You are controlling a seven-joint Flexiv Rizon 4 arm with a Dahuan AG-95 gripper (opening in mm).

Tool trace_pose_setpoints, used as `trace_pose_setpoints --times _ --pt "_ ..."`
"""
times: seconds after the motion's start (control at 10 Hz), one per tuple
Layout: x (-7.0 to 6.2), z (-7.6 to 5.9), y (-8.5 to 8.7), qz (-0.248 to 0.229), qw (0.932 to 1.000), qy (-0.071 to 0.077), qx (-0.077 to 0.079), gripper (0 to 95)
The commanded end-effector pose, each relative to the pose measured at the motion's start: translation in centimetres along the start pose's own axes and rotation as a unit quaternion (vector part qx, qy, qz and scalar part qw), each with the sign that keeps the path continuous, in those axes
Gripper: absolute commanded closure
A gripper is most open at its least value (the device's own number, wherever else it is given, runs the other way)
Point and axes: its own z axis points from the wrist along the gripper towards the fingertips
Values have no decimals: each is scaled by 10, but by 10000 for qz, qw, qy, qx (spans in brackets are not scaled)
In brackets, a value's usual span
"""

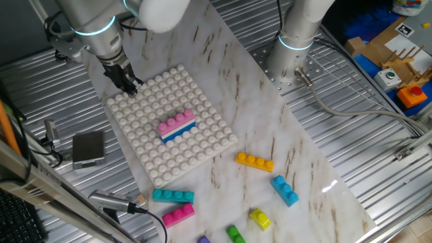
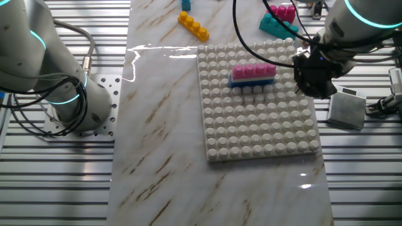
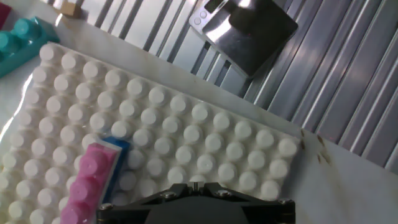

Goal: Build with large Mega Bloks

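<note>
A pink brick (image 1: 177, 123) sits stacked on a white layer on a blue brick (image 1: 179, 133) in the middle of the white studded baseplate (image 1: 202, 145). The stack also shows in the other fixed view (image 2: 253, 70) and in the hand view (image 3: 87, 180). My gripper (image 1: 127, 81) is shut and empty, high over the baseplate's corner, apart from the stack; in the hand view (image 3: 194, 185) its fingers meet. Loose on the marble lie an orange brick (image 1: 254, 161), a blue brick (image 1: 285, 190), a teal brick (image 1: 173, 196), a pink brick (image 1: 178, 214), a yellow brick (image 1: 260, 218) and a green brick (image 1: 235, 234).
A grey metal box (image 1: 88, 148) lies on the ribbed metal surface beside the baseplate, close to my gripper. A second arm's base (image 1: 297, 40) stands at the marble sheet's far edge. A cardboard box with parts (image 1: 398, 61) is at the back right.
</note>
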Motion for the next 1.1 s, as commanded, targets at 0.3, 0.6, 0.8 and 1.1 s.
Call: trace_pose_setpoints --times 0.3,0.6,0.8,1.1 --pt "0 -1 1 360 9992 139 101 950" --pt "0 -3 -33 263 9996 106 51 950" --pt "-3 0 -75 145 9998 93 36 950" --pt "-9 12 -113 -110 9999 35 39 950"
